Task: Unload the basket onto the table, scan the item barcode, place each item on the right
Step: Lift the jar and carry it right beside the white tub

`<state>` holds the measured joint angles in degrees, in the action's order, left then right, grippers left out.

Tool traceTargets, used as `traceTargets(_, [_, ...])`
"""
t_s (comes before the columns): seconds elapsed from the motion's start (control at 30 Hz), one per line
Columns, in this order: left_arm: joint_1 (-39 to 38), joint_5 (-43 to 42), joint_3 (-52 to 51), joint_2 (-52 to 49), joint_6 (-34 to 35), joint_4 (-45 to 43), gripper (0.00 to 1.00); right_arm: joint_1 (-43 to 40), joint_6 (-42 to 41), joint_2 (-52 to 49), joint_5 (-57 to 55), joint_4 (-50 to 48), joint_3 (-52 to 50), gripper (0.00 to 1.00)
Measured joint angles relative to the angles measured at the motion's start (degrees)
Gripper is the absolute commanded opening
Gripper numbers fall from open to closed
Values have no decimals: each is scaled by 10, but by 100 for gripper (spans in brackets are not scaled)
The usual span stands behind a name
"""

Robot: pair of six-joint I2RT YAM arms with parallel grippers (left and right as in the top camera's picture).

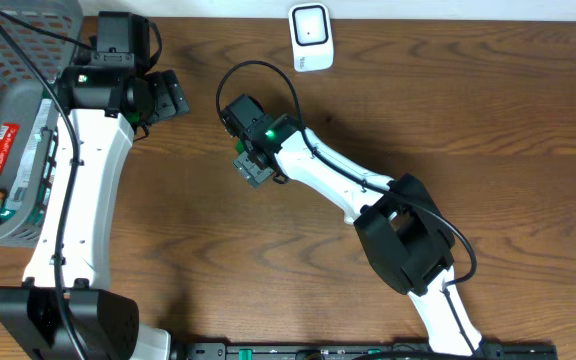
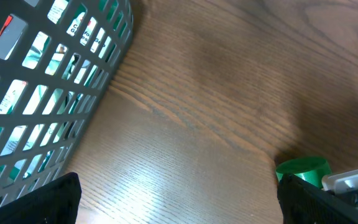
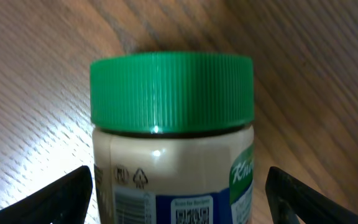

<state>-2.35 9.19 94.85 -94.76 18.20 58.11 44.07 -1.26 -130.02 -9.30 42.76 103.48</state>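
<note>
A jar (image 3: 173, 162) with a green ribbed lid (image 3: 171, 92) and a beige, blue and green label lies on the wooden table. Part of its barcode (image 3: 128, 208) shows at the bottom edge of the right wrist view, beside a QR code. My right gripper (image 3: 182, 202) is open around the jar, with a gap on each side. From overhead the right gripper (image 1: 251, 165) covers most of the jar. The white scanner (image 1: 310, 37) stands at the table's far edge. My left gripper (image 2: 182, 202) is open with nothing between its fingers, and the green lid (image 2: 302, 169) lies to its right.
A grey plastic basket (image 1: 13, 100) with several packaged items stands at the far left, close to the left gripper (image 1: 173, 95). Its lattice wall (image 2: 48, 81) fills the upper left of the left wrist view. The right arm (image 1: 368, 195) stretches diagonally across the table.
</note>
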Motion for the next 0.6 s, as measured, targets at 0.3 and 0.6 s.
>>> traceTargets(0.3, [0,0,0,0,0,0,98,0,3,0,0,-37,-13,49])
traceTargets(0.6, [0,0,0,0,0,0,98,-3,-16,40,21,30,-12,41])
